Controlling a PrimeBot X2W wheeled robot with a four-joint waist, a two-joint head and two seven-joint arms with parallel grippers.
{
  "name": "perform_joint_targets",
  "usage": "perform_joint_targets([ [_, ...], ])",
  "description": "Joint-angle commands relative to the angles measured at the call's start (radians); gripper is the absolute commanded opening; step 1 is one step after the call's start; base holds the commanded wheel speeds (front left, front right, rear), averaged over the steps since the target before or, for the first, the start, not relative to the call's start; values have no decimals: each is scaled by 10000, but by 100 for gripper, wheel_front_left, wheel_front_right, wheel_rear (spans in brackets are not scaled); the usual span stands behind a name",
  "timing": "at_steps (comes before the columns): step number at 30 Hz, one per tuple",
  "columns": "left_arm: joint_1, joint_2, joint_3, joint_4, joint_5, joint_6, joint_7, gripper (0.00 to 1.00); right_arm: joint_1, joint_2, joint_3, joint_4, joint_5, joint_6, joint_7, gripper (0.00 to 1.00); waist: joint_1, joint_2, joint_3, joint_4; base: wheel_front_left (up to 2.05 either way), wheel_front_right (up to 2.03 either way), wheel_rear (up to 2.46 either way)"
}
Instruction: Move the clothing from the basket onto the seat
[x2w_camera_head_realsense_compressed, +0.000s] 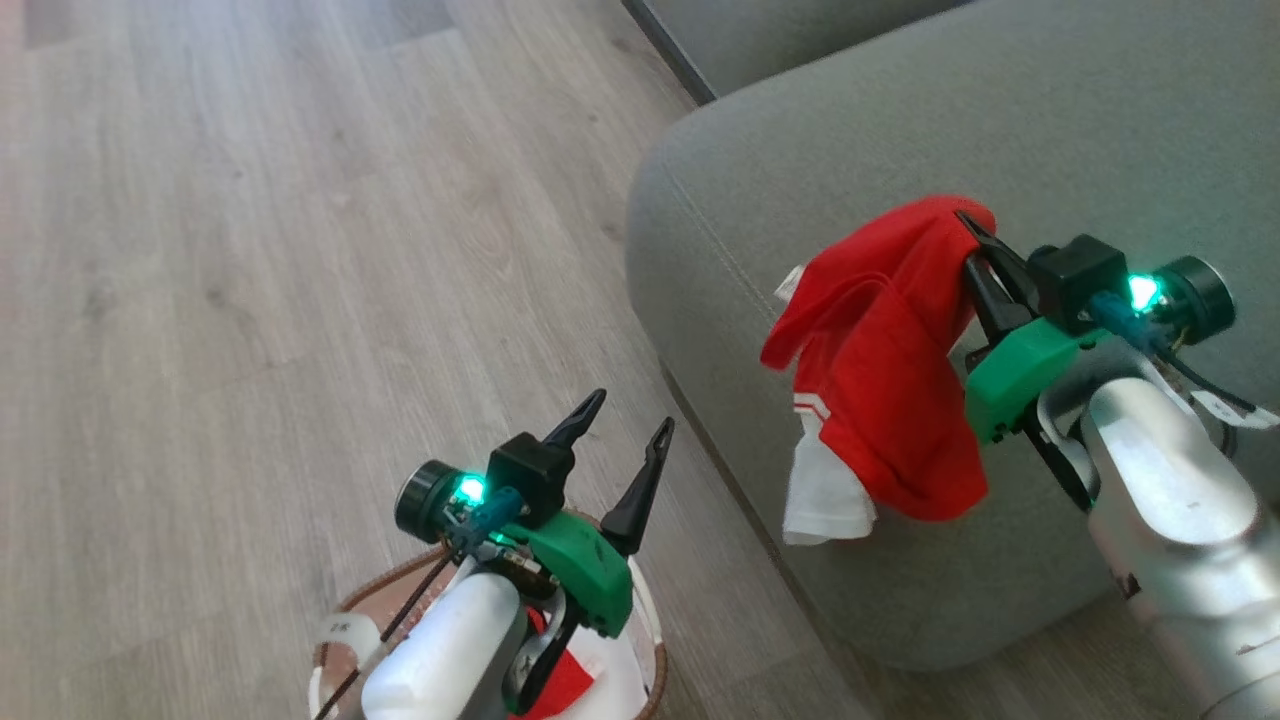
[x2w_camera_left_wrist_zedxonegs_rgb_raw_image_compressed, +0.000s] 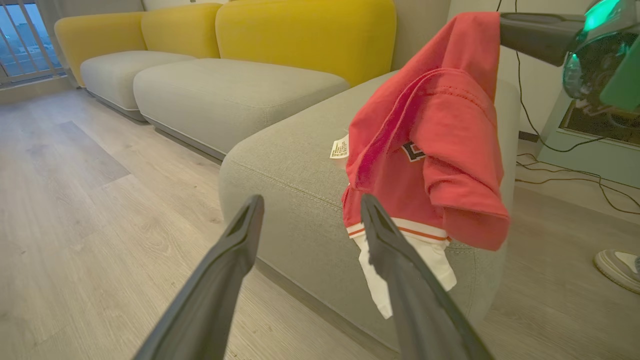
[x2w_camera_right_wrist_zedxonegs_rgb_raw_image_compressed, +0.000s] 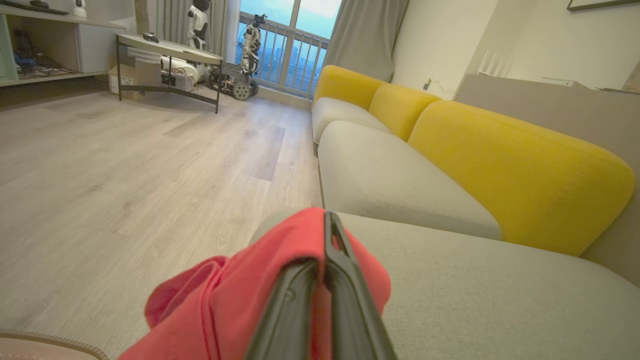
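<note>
The red clothing (x2w_camera_head_realsense_compressed: 880, 370) dangled at the rounded front edge of the seat (x2w_camera_head_realsense_compressed: 1000, 120), pinched at its top fold by my right gripper (x2w_camera_head_realsense_compressed: 968, 228), fingers clamped together. My left gripper (x2w_camera_head_realsense_compressed: 632, 410) stood spread wide and empty above the basket (x2w_camera_head_realsense_compressed: 352, 600), where more red fabric (x2w_camera_head_realsense_compressed: 562, 682) lay.

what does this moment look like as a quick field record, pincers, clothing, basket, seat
seat: grey-green sofa cushion, garment not yet laid on it
right pincer: shut on red garment, which hangs by the seat's rounded corner, white hem lowest
left pincer: open, empty, above the basket
basket: on the wood floor beside the seat, more red fabric inside
</note>
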Motion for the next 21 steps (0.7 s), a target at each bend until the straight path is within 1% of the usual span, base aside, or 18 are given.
perform_joint_targets([
  [1, -301, 49, 426, -340, 5, -19, -126, 100, -491, -46, 166, -310, 99, -4, -67, 0, -1, -1, 153, -148, 0, 0, 0],
  [5, -355, 31, 464, -473, 80, -8, -126, 100, -744, -129, 414, -269, 244, -4, -67, 0, -1, -1, 374, -242, 0, 0, 0],
  [9, -483, 24, 459, -649, 232, -28, -126, 100, -1115, -304, 880, -231, 432, -4, -42, 0, -1, -1, 661, -128, 0, 0, 0],
  [12, -541, 21, 456, -784, 358, -5, -126, 100, -1619, -670, 1365, -180, 441, -4, 5, 0, -1, -1, 913, 60, 0, 0, 0],
  [15, -646, 19, 490, -956, 452, 47, -126, 100, -2336, -1008, 1507, -204, 660, -4, 45, 0, -1, -1, 1420, 316, 0, 0, 0],
  [21, -1080, 71, 604, -1490, 787, 71, -126, 100, -4064, -1636, 1302, -41, 1123, -4, 138, 0, -1, -1, 2586, 943, 0, 0, 0],
])
